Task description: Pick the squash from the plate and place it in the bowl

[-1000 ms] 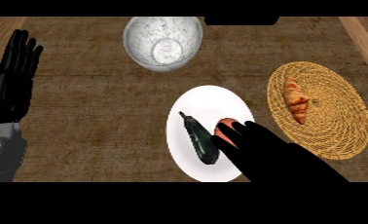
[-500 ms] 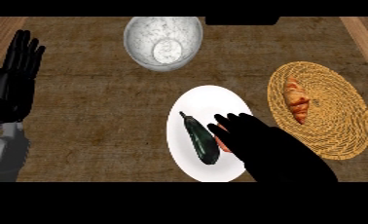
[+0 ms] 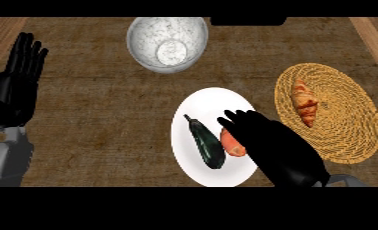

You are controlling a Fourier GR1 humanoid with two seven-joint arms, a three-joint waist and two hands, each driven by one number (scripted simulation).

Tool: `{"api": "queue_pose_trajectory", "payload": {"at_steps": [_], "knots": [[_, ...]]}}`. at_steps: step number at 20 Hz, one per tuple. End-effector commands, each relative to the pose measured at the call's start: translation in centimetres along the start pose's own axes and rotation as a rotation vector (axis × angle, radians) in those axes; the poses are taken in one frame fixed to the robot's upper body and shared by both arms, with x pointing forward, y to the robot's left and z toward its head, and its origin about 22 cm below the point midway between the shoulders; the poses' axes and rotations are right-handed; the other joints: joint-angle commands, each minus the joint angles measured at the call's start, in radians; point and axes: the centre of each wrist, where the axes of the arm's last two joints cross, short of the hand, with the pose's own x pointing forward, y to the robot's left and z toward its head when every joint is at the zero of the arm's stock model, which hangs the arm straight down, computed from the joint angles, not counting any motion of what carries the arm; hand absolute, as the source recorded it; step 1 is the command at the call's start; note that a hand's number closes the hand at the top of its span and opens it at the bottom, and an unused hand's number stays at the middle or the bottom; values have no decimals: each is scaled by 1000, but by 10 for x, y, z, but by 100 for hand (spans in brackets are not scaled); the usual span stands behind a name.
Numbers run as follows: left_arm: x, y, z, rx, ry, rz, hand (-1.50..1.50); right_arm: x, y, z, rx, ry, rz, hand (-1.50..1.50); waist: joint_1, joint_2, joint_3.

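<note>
Brown wooden counter (image 3: pixel 96 124), contents:
- Round white plate (image 3: pixel 214 104), near centre: holds a small orange squash (image 3: pixel 232 143) and, just left of it, a dark green elongated vegetable (image 3: pixel 205 144).
- Right hand (image 3: pixel 277 146): over the squash's right side, fingers extended, not closed round it.
- Marbled grey-white bowl (image 3: pixel 144 41): far centre, well apart from the plate.
- Round woven straw mat (image 3: pixel 347 124), right: bears a golden croissant (image 3: pixel 305 104).
- Left hand (image 3: pixel 21 81): left edge, resting, fingers straight.

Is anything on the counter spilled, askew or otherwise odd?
Nothing stands out: the bowl is upright, a dark vegetable and an orange one lie on the plate, and a croissant lies on the mat.
</note>
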Motion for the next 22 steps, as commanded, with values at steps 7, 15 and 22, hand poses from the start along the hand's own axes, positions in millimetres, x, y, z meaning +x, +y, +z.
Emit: {"api": "queue_pose_trajectory", "payload": {"at_steps": [7, 15, 22], "knots": [[5, -8, -14, -5, 7, 24, 0, -23, 44, -33, -4, -20, 5, -150, -3, 1, 0], [10, -3, -4, 0, 1, -4, 0, -38, 44, -44, 1, -51, 9, -150, 0, 0, 0], [-7, 5, -22, 0, -4, 14, 0, -16, 55, -65, 13, -23, 35, -150, -3, 1, 0]]}}
